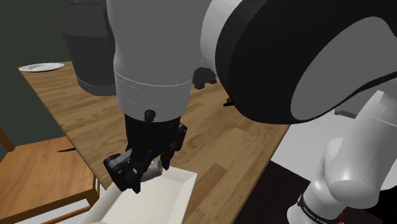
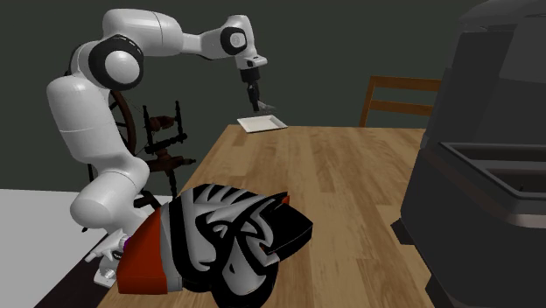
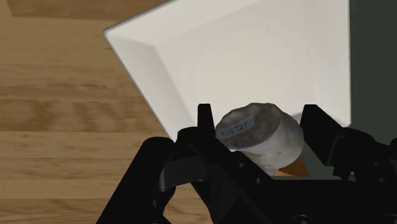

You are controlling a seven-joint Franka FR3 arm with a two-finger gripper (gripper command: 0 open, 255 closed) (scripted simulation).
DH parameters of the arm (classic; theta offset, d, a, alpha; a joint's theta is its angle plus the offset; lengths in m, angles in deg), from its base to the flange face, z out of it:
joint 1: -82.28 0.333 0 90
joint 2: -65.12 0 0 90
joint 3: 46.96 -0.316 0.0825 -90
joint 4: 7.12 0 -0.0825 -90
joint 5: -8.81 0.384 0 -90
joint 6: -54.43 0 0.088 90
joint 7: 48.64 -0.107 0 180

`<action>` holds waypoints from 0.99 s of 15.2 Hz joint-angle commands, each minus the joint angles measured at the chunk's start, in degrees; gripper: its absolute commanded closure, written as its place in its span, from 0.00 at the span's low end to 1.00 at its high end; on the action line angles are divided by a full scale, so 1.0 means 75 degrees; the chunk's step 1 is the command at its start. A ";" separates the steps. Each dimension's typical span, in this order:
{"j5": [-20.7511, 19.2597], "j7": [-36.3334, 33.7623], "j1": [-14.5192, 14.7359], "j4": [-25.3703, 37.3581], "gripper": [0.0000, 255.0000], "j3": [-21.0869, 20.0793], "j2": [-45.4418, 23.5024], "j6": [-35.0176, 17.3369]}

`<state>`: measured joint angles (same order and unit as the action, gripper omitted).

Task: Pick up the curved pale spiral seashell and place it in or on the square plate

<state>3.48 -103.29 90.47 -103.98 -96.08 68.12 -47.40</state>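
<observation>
The pale, curved seashell (image 3: 262, 135) was clamped between the two fingers (image 3: 205, 124) of the black gripper (image 3: 257, 114), one pressed to each side of it. A small written label showed on its upper face. It hung over the white square plate (image 3: 254, 44), close to one of the plate's edges; I could not tell whether it touched. The plate lay at the edge of the wooden table (image 2: 332, 175), with a wooden chair (image 2: 398, 96) near it. Well apart from the plate, on the same table, sat a zebra-striped object (image 2: 223, 236) and a big dark appliance (image 2: 490, 131).
</observation>
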 commanded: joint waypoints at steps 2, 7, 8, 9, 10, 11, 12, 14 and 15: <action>-0.0187 -0.0242 0.0059 -0.0105 1.00 -0.0099 -0.0207 -0.0231; -0.0152 -0.0268 0.0048 -0.0665 1.00 -0.0082 -0.0147 -0.0753; -0.0153 -0.0278 0.0047 -0.0770 1.00 -0.0081 -0.0143 -0.0855; -0.0156 -0.0289 0.0047 -0.0873 1.00 -0.0081 -0.0142 -0.0957; -0.0161 -0.0303 0.0047 -0.0974 1.00 -0.0081 -0.0143 -0.1058; -0.0171 -0.0321 0.0048 -0.1094 1.00 -0.0083 -0.0149 -0.1181; -0.0169 -0.0319 0.0048 -0.1096 1.00 -0.0083 -0.0147 -0.1181; -0.0171 -0.0321 0.0048 -0.1095 1.00 -0.0083 -0.0149 -0.1181; -0.0171 -0.0321 0.0048 -0.1094 1.00 -0.0083 -0.0149 -0.1181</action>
<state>2.20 -105.70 90.83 -112.14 -96.71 67.00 -56.20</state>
